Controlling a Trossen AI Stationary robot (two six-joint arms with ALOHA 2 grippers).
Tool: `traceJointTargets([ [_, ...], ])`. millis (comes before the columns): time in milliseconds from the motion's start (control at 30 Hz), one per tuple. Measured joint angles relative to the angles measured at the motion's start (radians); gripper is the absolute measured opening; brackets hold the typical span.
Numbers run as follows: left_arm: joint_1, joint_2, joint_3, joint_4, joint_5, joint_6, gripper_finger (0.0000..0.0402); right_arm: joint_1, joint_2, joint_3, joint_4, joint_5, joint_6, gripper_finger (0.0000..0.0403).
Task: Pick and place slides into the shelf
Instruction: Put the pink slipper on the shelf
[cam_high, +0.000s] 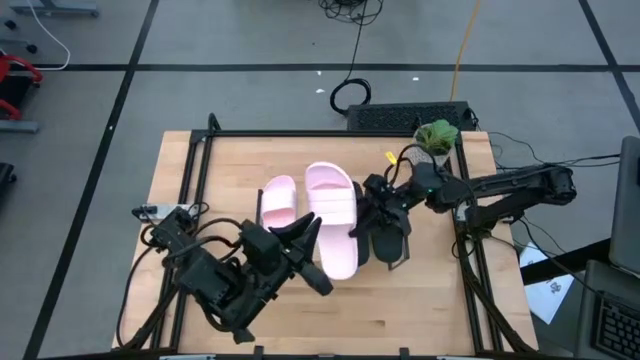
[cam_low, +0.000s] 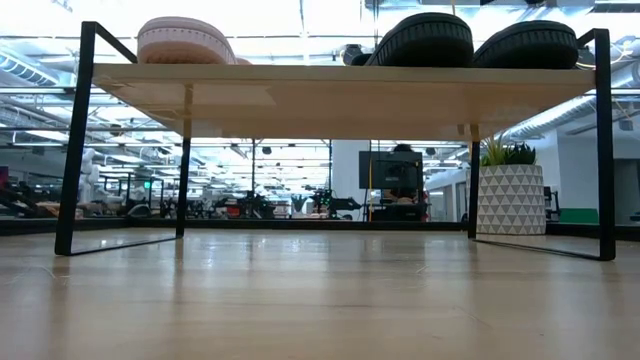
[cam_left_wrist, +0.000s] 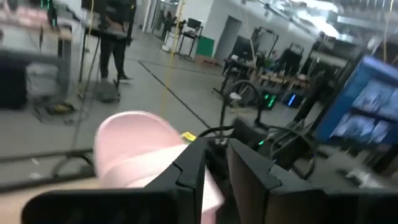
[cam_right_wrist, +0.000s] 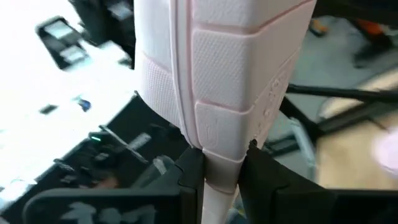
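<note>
On the left of the high view, the left gripper (cam_high: 308, 233) is seen high over the wooden top of the shelf (cam_high: 180, 180), reaching toward the middle. Its fingers (cam_left_wrist: 189, 168) are drawn close together, and in the left wrist view the rounded end of a pale pink slide (cam_left_wrist: 134, 149) is seen right against them; whether that slide is actually pinched cannot be told. The smaller-looking pink slide (cam_high: 279, 200) lies flat on the board below and beyond this gripper's tips.

Toward the middle, the second pink slide (cam_high: 334, 215) is held above the board, beside the first. It is gripped at its right edge by the right gripper (cam_high: 366, 218), which comes in from the right side. In the right wrist view the thin edge of that pink slide (cam_right_wrist: 217, 81) is clamped between the two dark fingers (cam_right_wrist: 189, 171).

Further right, the black pair (cam_high: 388, 235) rests on the board beneath the right arm, and in the low view both black soles (cam_low: 470, 40) are seen at the shelf's right end.
</note>
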Motion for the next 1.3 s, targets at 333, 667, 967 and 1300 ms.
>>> traceJointTargets([
  [333, -0.13, -0.003, -0.023, -0.076, -0.002, 0.077, 0.0067, -0.011, 0.036, 0.0, 0.14, 0.035, 0.086, 0.0058],
  [667, -0.208, 0.001, -0.338, -0.412, 0.006, -1.138, 0.0067, -0.058, 0.036, 0.0, 0.152, 0.031, 0.079, 0.0058],
  [967, -0.102, 0.002, -0.693, -0.418, 0.008, -2.042, 0.0067, -0.042, 0.036, 0.0, 0.16, 0.027, 0.035, 0.0058],
  [1300, -0.049, 0.001, -0.76, -0.407, -0.002, -2.25, 0.0067, -0.087, 0.035, 0.0, 0.109, 0.034, -0.111, 0.0058],
])
